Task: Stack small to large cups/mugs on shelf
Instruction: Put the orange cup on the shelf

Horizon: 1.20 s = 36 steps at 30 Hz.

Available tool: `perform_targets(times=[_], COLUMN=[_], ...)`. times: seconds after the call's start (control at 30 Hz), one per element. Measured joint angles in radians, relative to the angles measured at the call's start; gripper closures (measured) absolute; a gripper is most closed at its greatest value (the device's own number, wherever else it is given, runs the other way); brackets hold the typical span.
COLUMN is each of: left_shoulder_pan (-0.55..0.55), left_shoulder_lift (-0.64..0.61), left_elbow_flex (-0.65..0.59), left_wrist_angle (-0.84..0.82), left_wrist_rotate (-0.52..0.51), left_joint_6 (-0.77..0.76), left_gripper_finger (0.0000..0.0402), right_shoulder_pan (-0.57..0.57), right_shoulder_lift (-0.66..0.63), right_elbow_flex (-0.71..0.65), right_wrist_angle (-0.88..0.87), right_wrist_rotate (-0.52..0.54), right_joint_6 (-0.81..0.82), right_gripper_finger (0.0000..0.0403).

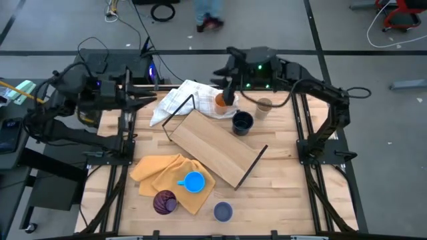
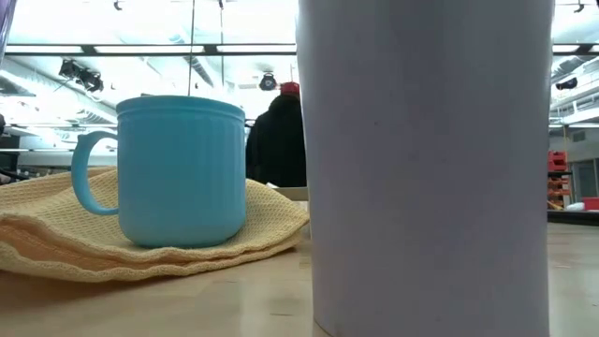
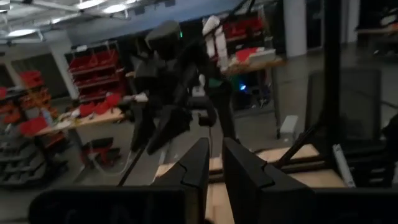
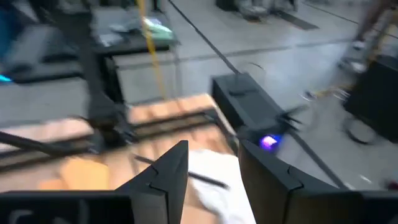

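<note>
Right gripper (image 1: 227, 95): fingers parted, empty, high above the orange cup (image 1: 221, 102).
Left gripper (image 3: 214, 163): nearly closed, empty.

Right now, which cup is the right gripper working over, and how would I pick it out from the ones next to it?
Start at the light-wood shelf lying tilted mid-table and go to its far corner by the white checked cloth. The right gripper hangs over the orange cup there. Its neighbours, the dark navy mug and the tan cup, are duller; it alone is bright orange.
</note>
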Motion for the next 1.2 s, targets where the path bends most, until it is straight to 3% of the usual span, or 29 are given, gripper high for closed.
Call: perform_targets(times=[0.37, 0.5, 0.77, 1.2], left_shoulder_pan=[0.102, 0.115, 0.115, 0.115], left_shoulder_lift=[0.098, 0.127, 0.157, 0.161], left_elbow_flex=[0.0, 0.0, 0.0, 0.0], left_wrist_angle=[-0.011, 0.025, 0.1, 0.099], left_wrist_rotate=[0.0, 0.0, 0.001, 0.001], left_joint_6=[0.001, 0.0, 0.001, 0.0], left_gripper_finger=[0.0338, 0.034, 0.0338, 0.0332], right_shoulder_pan=[-0.179, -0.221, -0.267, -0.325], right_shoulder_lift=[-0.047, -0.048, -0.046, -0.046], right_elbow_flex=[0.0, -0.007, -0.188, -0.525], right_wrist_angle=[-0.404, -0.467, -0.382, -0.003], right_wrist_rotate=[0.008, -0.026, -0.118, -0.305], right_joint_6=[-0.132, -0.165, -0.21, -0.101], right_gripper_finger=[0.0256, 0.0256, 0.0256, 0.0256])
